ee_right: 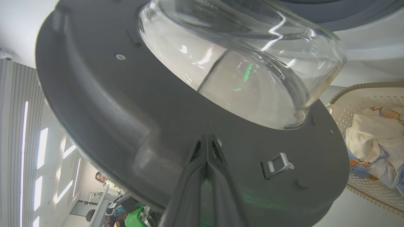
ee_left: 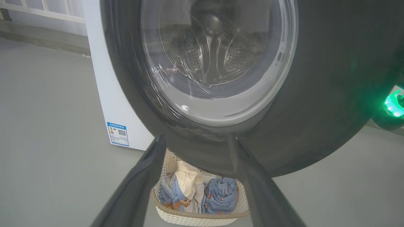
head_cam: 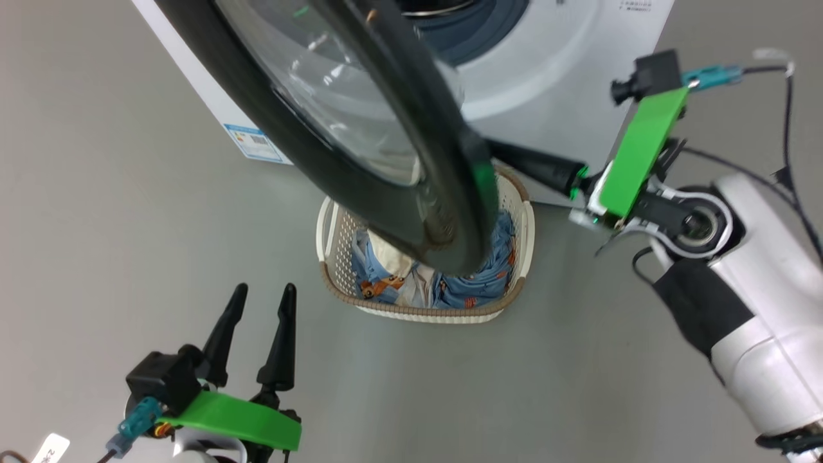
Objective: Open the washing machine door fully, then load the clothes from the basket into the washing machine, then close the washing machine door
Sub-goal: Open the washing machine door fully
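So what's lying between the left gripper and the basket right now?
Only bare grey floor, as the head view shows: the open left gripper sits apart from the basket, with no object on the stretch between them.

This looks like a test lab or office hall, not a home: the washing machine (head_cam: 566, 83) stands alone on a bare grey floor (head_cam: 96, 193), with tall bright windows (ee_right: 41, 148), a dome camera (ee_right: 6, 55) fixed to a white surface, and a person (ee_right: 101, 177) among cluttered equipment in the background.
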